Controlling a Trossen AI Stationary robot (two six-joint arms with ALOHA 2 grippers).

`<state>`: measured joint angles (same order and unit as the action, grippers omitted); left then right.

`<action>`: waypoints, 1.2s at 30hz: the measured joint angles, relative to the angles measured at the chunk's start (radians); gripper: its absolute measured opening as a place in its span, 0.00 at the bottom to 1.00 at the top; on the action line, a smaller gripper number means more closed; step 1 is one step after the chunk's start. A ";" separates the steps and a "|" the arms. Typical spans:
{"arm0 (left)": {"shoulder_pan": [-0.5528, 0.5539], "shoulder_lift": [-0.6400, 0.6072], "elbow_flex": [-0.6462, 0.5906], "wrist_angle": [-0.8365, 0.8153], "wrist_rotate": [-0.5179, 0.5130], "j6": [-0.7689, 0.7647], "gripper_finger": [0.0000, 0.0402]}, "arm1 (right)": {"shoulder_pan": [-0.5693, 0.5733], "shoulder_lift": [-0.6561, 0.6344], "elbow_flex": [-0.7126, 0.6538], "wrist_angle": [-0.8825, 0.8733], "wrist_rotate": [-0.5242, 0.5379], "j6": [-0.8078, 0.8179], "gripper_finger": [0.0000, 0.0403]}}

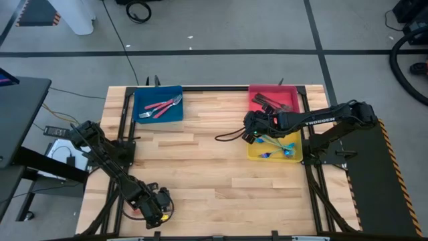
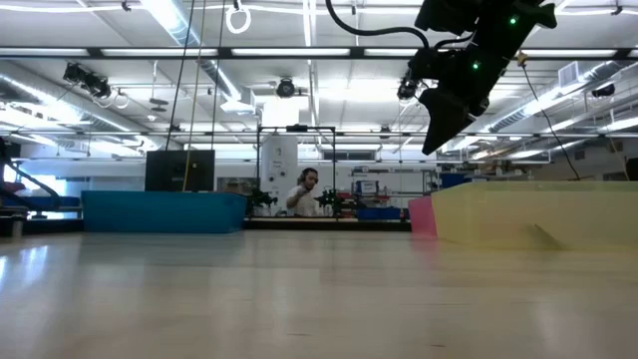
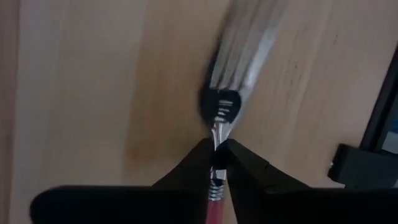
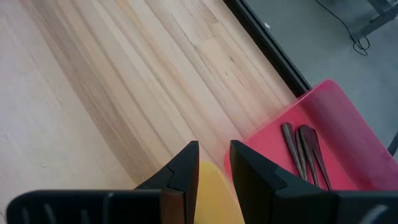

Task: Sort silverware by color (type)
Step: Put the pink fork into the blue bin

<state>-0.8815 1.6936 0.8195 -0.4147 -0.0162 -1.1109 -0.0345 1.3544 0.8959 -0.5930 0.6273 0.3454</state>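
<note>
My left gripper (image 1: 157,204) is near the table's near-left corner, shut on a red-handled fork (image 3: 222,109). My right gripper (image 1: 253,130) hangs open and empty in the air (image 2: 449,110) above the left edge of the yellow tray (image 1: 274,155), where light blue-handled forks (image 1: 277,146) lie. Red-handled forks (image 1: 160,106) lie in the blue tray (image 1: 144,94). Dark metal forks (image 4: 301,149) lie in the red tray (image 1: 291,94). My left gripper pinches the red-handled fork between its two fingertips at the neck (image 3: 217,163), where the red handle (image 3: 214,208) meets the metal. The fingers lie along the fork, and its head and tines (image 3: 245,50) stick out ahead of them. Whether it is lifted clear I cannot tell.
The three trays sit along the table's far and right parts: blue far left, red far right, yellow just nearer than the red. Bare wood (image 1: 200,167) spreads between them and the near edge. A person (image 2: 304,191) sits in the room far behind the table.
</note>
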 joint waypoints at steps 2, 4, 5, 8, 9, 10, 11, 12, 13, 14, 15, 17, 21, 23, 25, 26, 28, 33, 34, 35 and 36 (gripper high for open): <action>0.005 0.013 0.003 -0.005 0.003 0.003 0.11 | 0.000 0.000 0.000 0.001 0.000 0.000 0.25; 0.015 0.018 0.005 -0.007 0.009 0.017 0.09 | 0.000 0.000 0.000 0.001 0.000 0.000 0.25; 0.020 0.018 0.005 -0.007 0.013 0.023 0.08 | 0.000 0.000 0.000 0.001 0.000 0.000 0.25; 0.041 0.014 0.005 -0.007 0.025 0.048 0.05 | 0.000 0.000 0.000 0.002 0.000 0.000 0.25; 0.047 0.014 0.007 -0.008 0.032 0.062 0.05 | 0.000 0.000 0.000 0.002 0.000 0.000 0.25; 0.052 0.014 0.008 -0.011 0.035 0.078 0.04 | 0.000 0.000 0.000 0.004 0.000 0.000 0.25; 0.058 0.014 0.009 -0.012 0.035 0.093 0.04 | 0.000 0.000 0.000 0.007 0.000 0.000 0.25; 0.065 0.014 0.009 -0.011 0.038 0.099 0.04 | 0.000 0.000 0.000 0.008 0.000 0.000 0.25; 0.072 0.014 0.009 -0.011 0.040 0.102 0.04 | 0.000 0.000 0.000 0.009 0.000 0.000 0.25; 0.078 0.014 0.009 -0.010 0.041 0.103 0.04 | 0.000 0.000 0.000 0.009 0.000 0.000 0.25; 0.082 0.014 0.009 -0.009 0.043 0.109 0.04 | 0.000 0.000 0.000 0.009 0.000 0.000 0.25; 0.086 0.013 0.009 -0.008 0.049 0.133 0.04 | 0.000 0.000 0.000 0.009 0.000 0.000 0.25; 0.098 -0.003 0.007 -0.008 0.046 0.172 0.03 | 0.000 0.000 0.000 0.009 0.000 0.000 0.25; 0.106 -0.020 0.003 -0.013 0.023 0.183 0.03 | 0.000 0.000 0.000 0.008 0.000 0.000 0.25; 0.116 -0.044 0.001 -0.021 -0.022 0.191 0.03 | 0.000 0.000 0.000 0.009 0.000 0.000 0.25; 0.120 -0.057 -0.001 -0.029 -0.057 0.201 0.03 | 0.000 0.000 0.000 0.010 0.000 0.000 0.25; 0.133 -0.081 -0.005 -0.056 -0.123 0.218 0.03 | 0.000 0.000 0.000 0.010 0.000 0.002 0.25; 0.171 -0.160 -0.001 -0.141 -0.152 0.264 0.03 | 0.001 0.000 0.000 0.009 0.000 0.001 0.25; 0.183 -0.175 -0.002 -0.166 -0.147 0.282 0.02 | 0.001 0.000 0.000 0.009 0.000 0.001 0.25; 0.197 -0.192 -0.002 -0.182 -0.147 0.294 0.02 | 0.001 0.000 0.000 0.008 0.000 0.001 0.25; 0.213 -0.208 -0.001 -0.186 -0.148 0.314 0.02 | 0.001 0.000 0.000 0.008 0.000 0.001 0.25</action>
<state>-0.6688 1.4857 0.8183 -0.6005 -0.1645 -0.7970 -0.0338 1.3544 0.8959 -0.5851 0.6270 0.3461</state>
